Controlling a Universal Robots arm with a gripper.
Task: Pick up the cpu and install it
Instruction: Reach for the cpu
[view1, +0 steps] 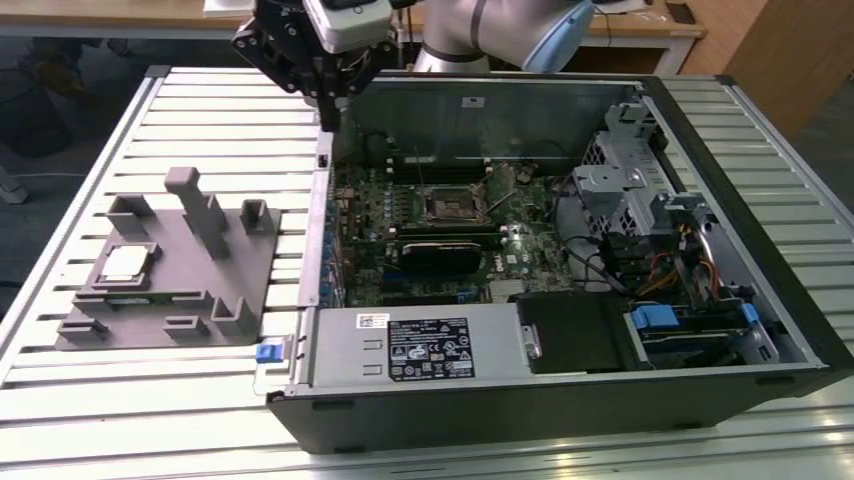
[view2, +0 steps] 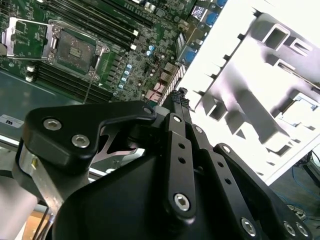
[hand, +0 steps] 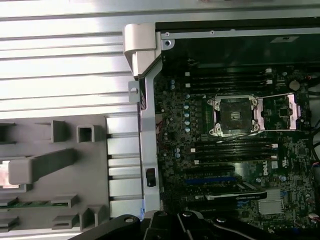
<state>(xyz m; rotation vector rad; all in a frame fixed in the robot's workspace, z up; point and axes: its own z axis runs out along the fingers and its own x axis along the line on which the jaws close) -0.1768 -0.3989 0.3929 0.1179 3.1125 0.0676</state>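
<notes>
A slatted metal surface (view1: 214, 100) carries a grey tray (view1: 200, 290) toward the exterior view's left edge and an open computer case (view1: 747, 200) across its middle and the exterior view's right. The cpu (view1: 124, 262) lies flat in a square recess on the tray's side nearest the surface's left edge in that view, silvery-white face up, with nothing touching it. The end effector (view1: 327, 122) hangs near the far edge of the surface, above the case wall that faces the tray, well apart from the cpu. In the second wrist view the end effector (view2: 178, 96) has its fingers (view2: 172, 125) pressed together at the tips, with nothing between them. Inside the case the motherboard (view1: 400, 270) lies flat, and its black square-framed socket (view1: 451, 205) stands uncovered, its metal frame swung open beside it in both wrist views. In the first wrist view a green memory stick (hand: 30, 204) sits in a tray slot.
</notes>
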